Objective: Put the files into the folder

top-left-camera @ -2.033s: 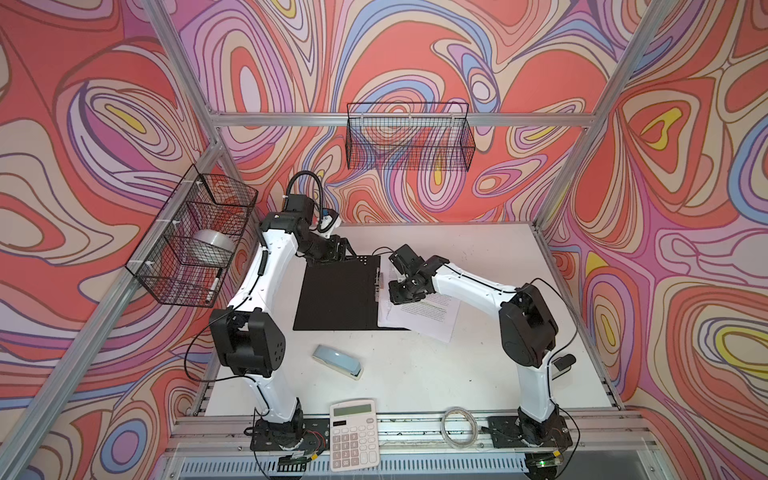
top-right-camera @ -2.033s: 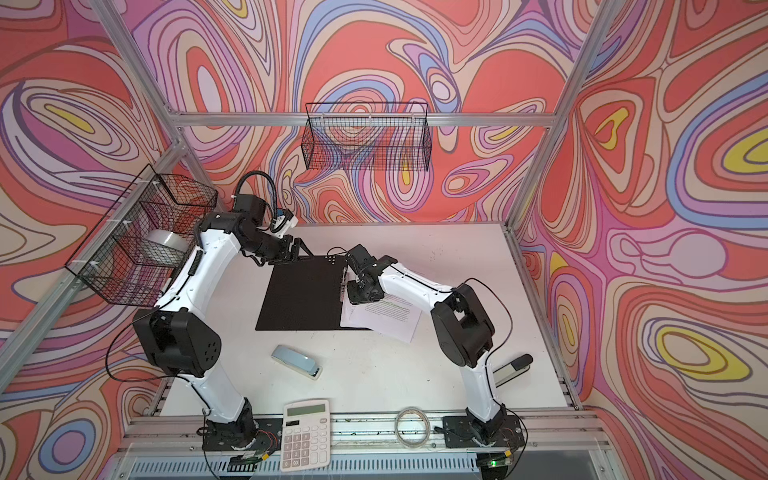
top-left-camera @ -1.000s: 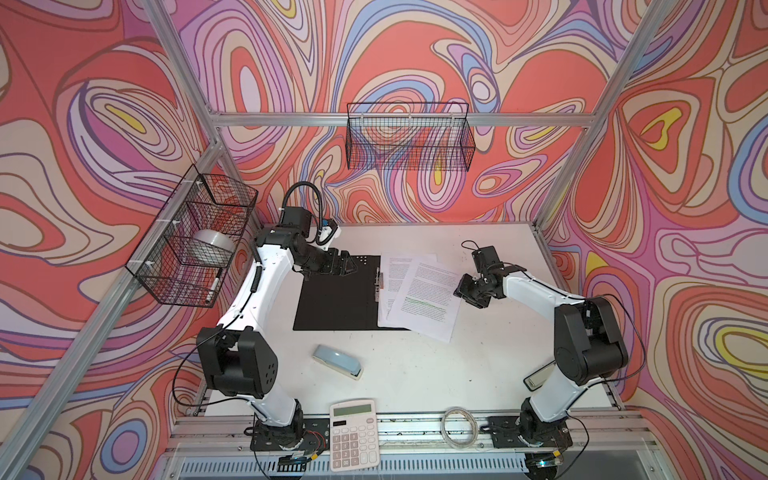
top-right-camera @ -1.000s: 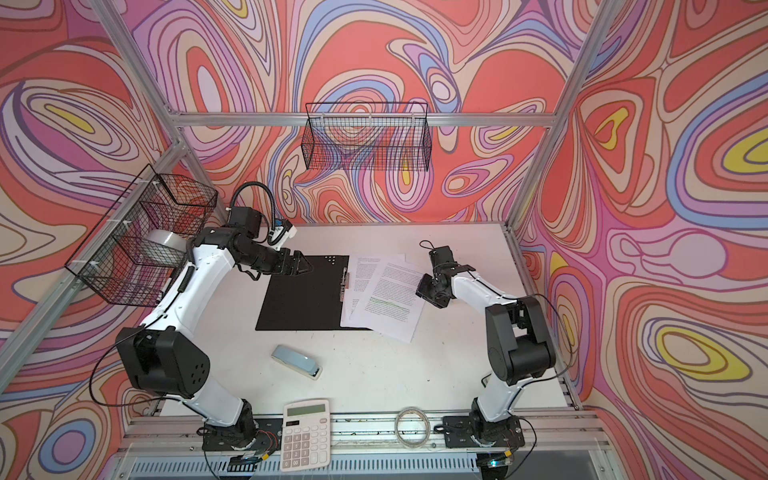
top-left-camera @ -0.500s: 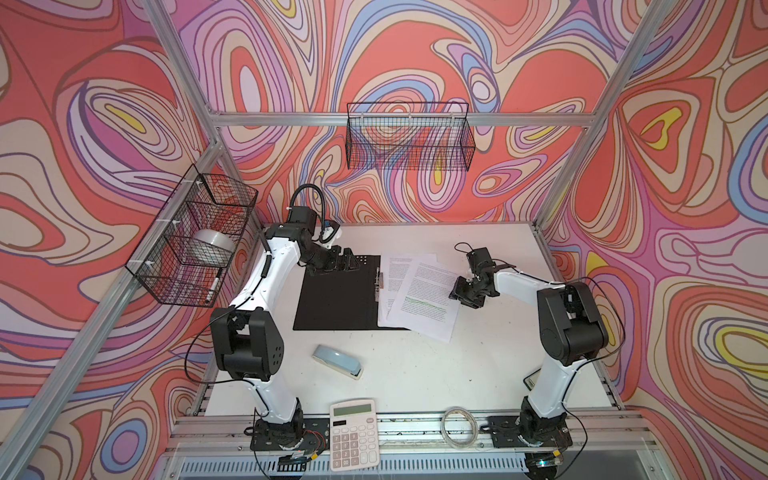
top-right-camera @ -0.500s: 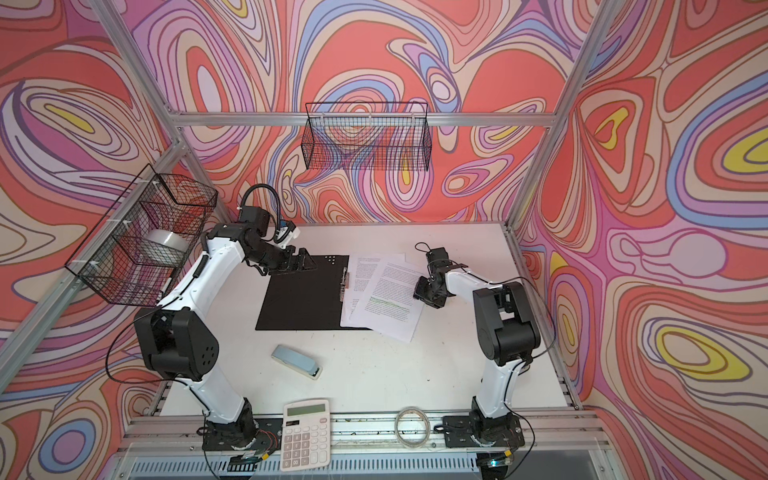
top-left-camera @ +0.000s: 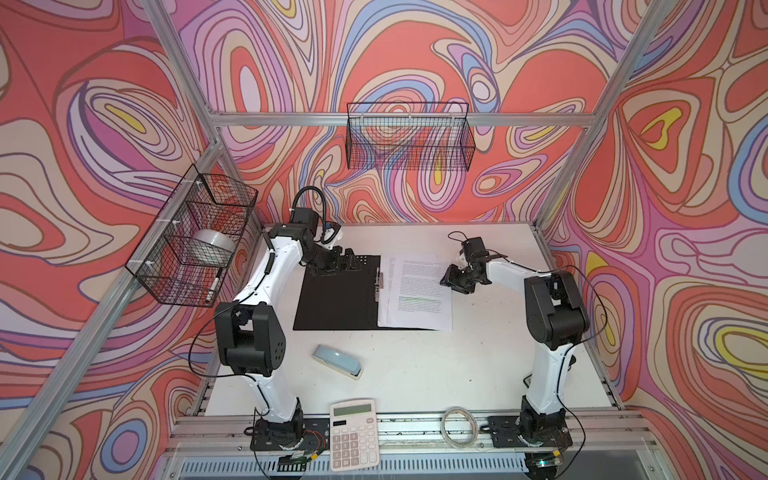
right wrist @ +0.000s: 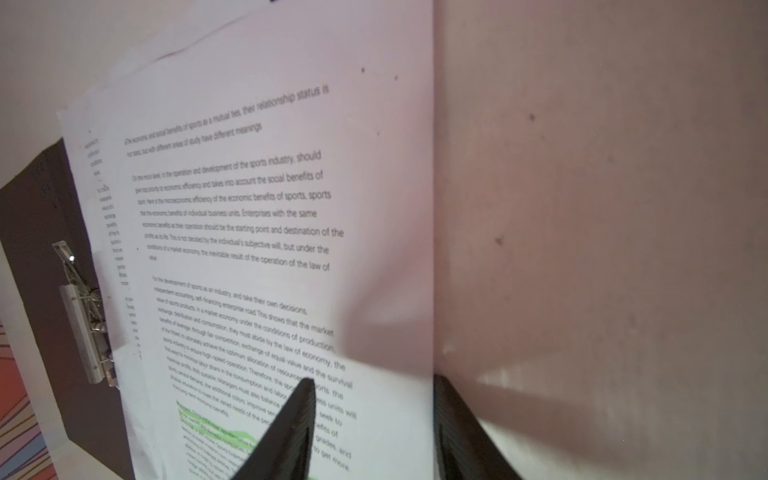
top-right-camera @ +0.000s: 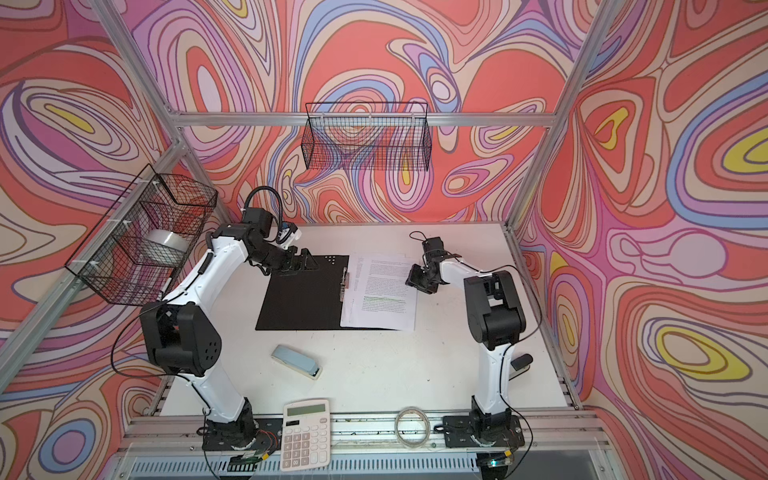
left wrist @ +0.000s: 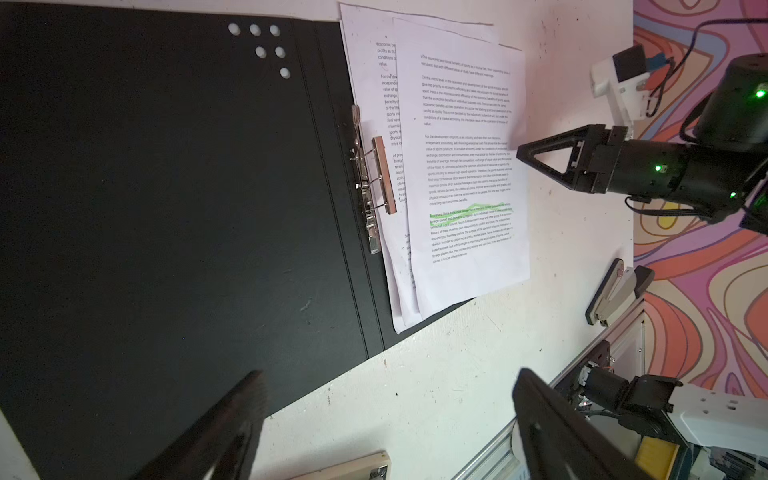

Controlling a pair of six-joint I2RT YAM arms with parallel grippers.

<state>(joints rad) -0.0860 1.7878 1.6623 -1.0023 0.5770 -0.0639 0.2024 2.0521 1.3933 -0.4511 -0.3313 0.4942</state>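
Open folder (top-left-camera: 336,299) flat on the worktop, files (top-left-camera: 419,291) on its three o'clock half, overhanging. The right gripper (top-left-camera: 446,281) has jaws half apart, straddling the stack's three o'clock edge and gripping nothing. The left gripper (top-left-camera: 353,264) has jaws wide and empty at eleven o'clock. Best bet: nudge the sheets squarely toward the clip (top-left-camera: 377,284), low and slow.

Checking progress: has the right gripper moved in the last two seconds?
Yes. The right gripper went rightward in both top views, from the clip to the right edge of the files.
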